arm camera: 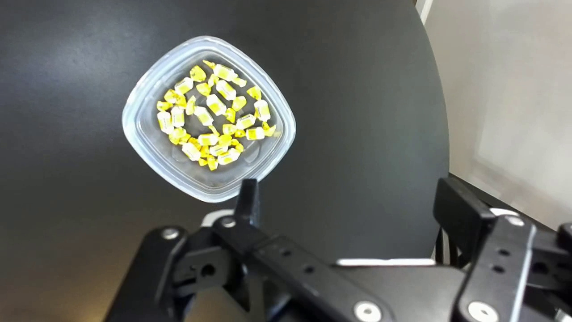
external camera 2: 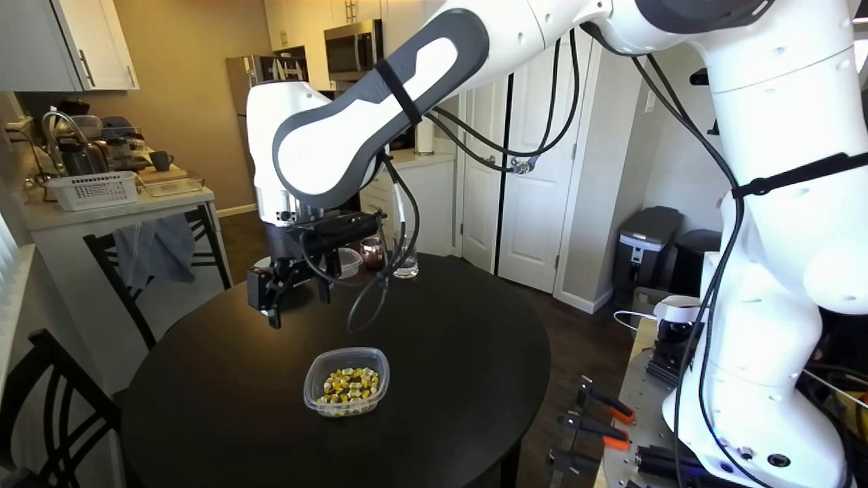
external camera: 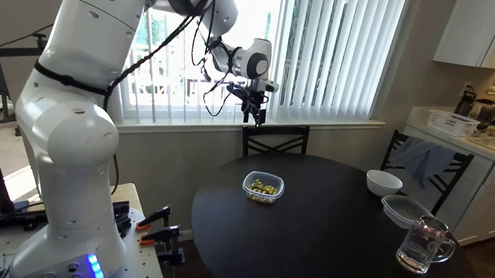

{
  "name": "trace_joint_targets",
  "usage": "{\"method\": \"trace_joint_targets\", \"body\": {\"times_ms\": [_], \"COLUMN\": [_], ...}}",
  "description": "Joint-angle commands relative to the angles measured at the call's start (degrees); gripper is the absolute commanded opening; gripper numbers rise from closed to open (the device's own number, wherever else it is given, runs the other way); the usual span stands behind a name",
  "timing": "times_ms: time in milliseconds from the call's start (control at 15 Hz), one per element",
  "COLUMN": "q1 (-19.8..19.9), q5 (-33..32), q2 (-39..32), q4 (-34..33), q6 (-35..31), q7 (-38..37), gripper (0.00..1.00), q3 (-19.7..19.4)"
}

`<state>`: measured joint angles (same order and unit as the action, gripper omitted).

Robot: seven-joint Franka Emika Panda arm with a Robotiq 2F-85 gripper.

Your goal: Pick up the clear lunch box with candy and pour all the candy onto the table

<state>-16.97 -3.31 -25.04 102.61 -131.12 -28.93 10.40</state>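
The clear lunch box (external camera: 247,190) stands upright on the dark round table (external camera: 310,246), and it shows in both exterior views (external camera 2: 347,409). The yellow-gold candy (external camera 2: 348,385) lies inside on its bottom. In the wrist view the box's rim (arm camera: 145,154) is at the upper left, with the candy (arm camera: 216,105) seen from above. My gripper (arm camera: 346,185) is open and empty, its fingers wide apart. In both exterior views the gripper (external camera: 254,117) hangs in the air, higher than the box and apart from it. One fingertip overlaps the box's edge in the wrist view.
A white bowl (external camera: 383,184), an empty clear container (external camera: 405,211) and a glass mug (external camera: 420,247) stand toward the table's far side from the box. Black chairs (external camera: 276,138) stand at the table. A window sill (external camera: 324,127) runs behind.
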Motion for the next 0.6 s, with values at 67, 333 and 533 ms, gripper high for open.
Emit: {"method": "trace_joint_targets", "body": {"times_ms": [67, 333, 533], "q1": [-1.3, -1.3, -2.1], "q5": [0.8, 0.8, 0.9], "q2": [-0.3, -0.3, -6.1], "q4": [-0.6, -0.7, -6.0], "q6": [0.1, 0.1, 1.8], "q7": [0.5, 0.5, -0.6], "gripper": [1.0, 1.0, 1.0], "q3": [-1.4, -1.4, -2.6]}}
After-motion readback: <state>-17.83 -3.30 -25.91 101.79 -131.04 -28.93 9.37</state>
